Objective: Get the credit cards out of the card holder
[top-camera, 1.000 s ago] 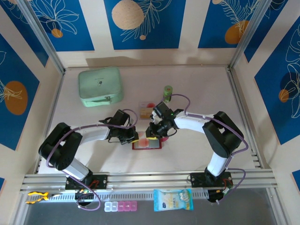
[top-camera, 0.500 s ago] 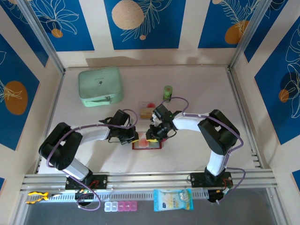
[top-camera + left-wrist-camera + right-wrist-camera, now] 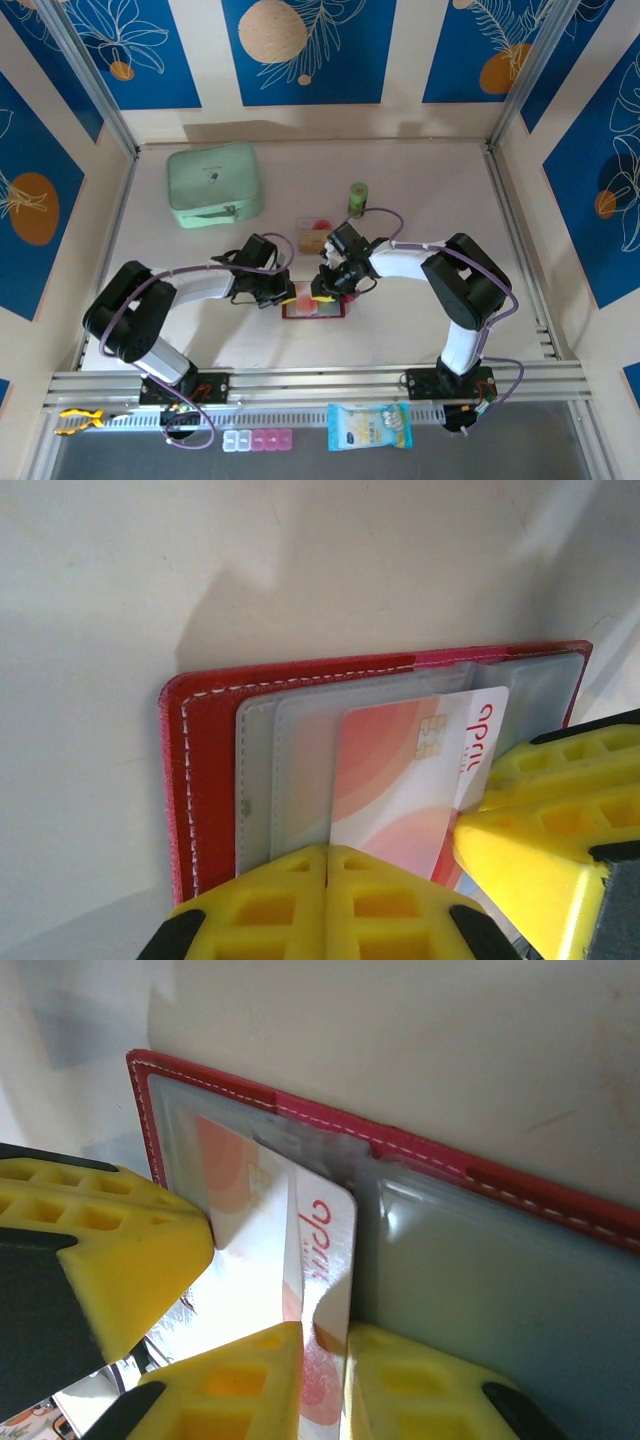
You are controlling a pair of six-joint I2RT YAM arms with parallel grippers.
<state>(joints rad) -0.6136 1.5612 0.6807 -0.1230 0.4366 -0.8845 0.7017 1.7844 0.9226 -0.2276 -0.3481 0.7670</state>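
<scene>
The red card holder [image 3: 313, 309] lies open on the desk [image 3: 430, 190], toward 6 o'clock from its middle. The left fingers [image 3: 265, 905], pressed shut, rest on its clear sleeves [image 3: 290, 770] at the holder's 10 o'clock. The right fingers [image 3: 235, 1385], at 12 o'clock, stand narrow, around the edge of a credit card [image 3: 300, 1220] partly out of a sleeve.

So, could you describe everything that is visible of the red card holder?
The card holder lies open and flat on the white table, between the two grippers. It looks like dark red leather with white stitching along the edge, and has greyish clear sleeves inside. One credit card, pale with orange-red shapes and a chip, sticks partly out of a sleeve. The shut left gripper presses on the sleeves; the right gripper is closing on the card.
</scene>
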